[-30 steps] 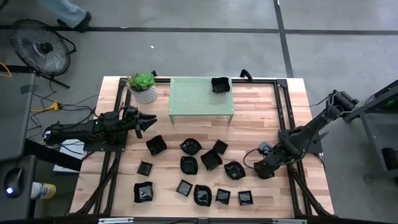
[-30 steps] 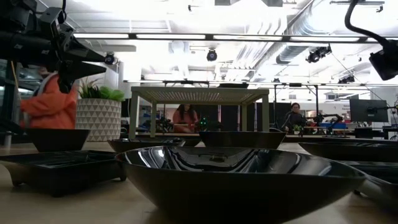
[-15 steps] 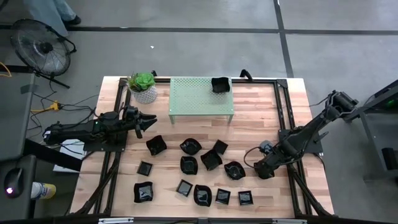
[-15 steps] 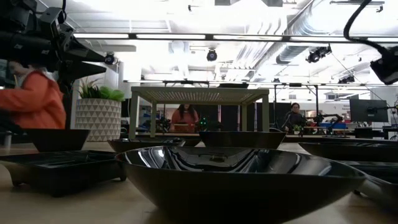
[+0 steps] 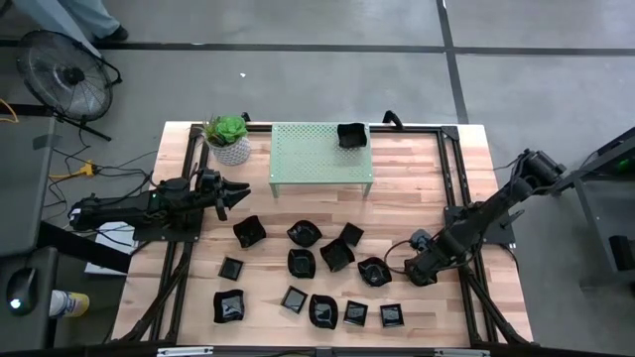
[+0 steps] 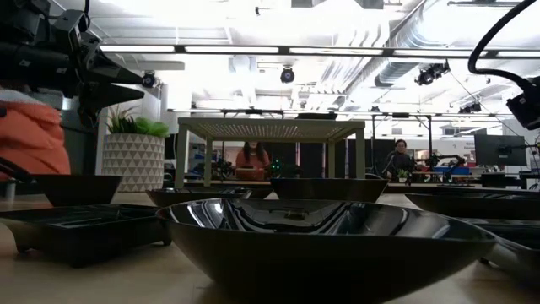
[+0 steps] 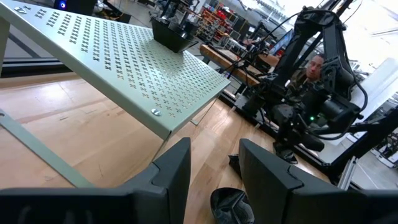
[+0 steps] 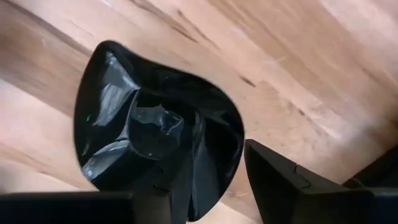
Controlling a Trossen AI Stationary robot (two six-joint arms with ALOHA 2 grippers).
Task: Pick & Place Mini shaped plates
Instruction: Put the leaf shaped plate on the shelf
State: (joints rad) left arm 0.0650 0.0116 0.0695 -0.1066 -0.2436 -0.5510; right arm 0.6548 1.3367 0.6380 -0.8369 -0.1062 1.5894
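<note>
- A potted plant (image 5: 229, 138) is sitting at upper left of the table.
- A fan (image 5: 65, 77) is standing far left.
- Possibly a mouse (image 5: 24, 288) is glowing lower left.

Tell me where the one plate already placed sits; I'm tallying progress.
In the high view, one mini plate sits on the perforated green rack at its right rear corner, across from the potted plant.
</note>
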